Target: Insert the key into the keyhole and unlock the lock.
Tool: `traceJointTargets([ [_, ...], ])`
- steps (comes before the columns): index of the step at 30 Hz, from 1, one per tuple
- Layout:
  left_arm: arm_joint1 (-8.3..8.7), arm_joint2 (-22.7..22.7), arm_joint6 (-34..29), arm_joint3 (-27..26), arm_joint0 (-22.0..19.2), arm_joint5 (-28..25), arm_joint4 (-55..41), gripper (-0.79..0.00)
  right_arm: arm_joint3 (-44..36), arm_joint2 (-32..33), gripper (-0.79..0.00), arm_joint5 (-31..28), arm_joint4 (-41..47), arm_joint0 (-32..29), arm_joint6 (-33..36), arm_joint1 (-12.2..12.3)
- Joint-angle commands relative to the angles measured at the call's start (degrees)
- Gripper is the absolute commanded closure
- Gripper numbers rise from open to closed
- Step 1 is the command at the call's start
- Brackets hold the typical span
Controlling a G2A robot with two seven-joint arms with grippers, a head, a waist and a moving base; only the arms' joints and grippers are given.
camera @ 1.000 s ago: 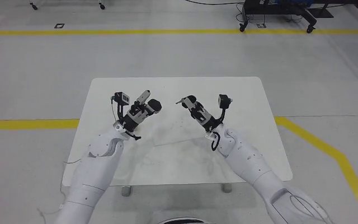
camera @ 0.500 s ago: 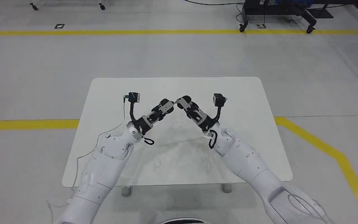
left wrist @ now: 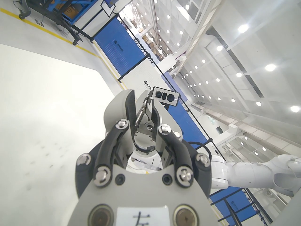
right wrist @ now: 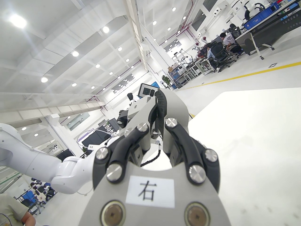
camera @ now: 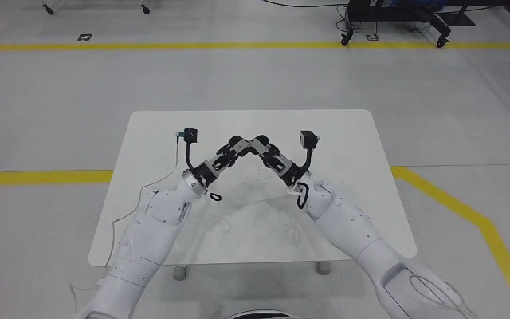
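Overhead, the left gripper [camera: 237,146] and right gripper [camera: 257,145] meet tip to tip at the frame's centre, above the white table [camera: 343,135].

Left wrist view: the left gripper's fingers [left wrist: 128,105] stand narrow, closing around a thin metal piece [left wrist: 141,114] at centre frame. Key or lock, I cannot tell.

Right wrist view: the right gripper's fingers [right wrist: 174,109] sit almost together at centre. What they grip is hidden.

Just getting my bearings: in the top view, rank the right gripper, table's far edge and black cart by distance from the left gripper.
From the left gripper:
1. right gripper, close by, facing it.
2. table's far edge, straight ahead.
3. black cart, on the floor beyond, to the right.
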Motion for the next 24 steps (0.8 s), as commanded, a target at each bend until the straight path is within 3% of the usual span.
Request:
traceJointTargets([
  [1,-0.02,0.1,0.1,0.0,-0.1,-0.2,0.5,-0.062,0.0,0.1,0.000,0.0,0.3,0.1,0.4,0.0],
  [6,-0.06,0.2,0.5,0.1,-0.2,-0.3,1.2,0.000,0.3,0.6,0.000,0.0,0.6,0.3,0.6,0.0],
  [24,0.20,-1.1,3.5,-0.6,-0.4,0.1,7.5,0.000,-1.2,2.2,0.000,0.0,2.8,-0.8,4.2,0.7],
])
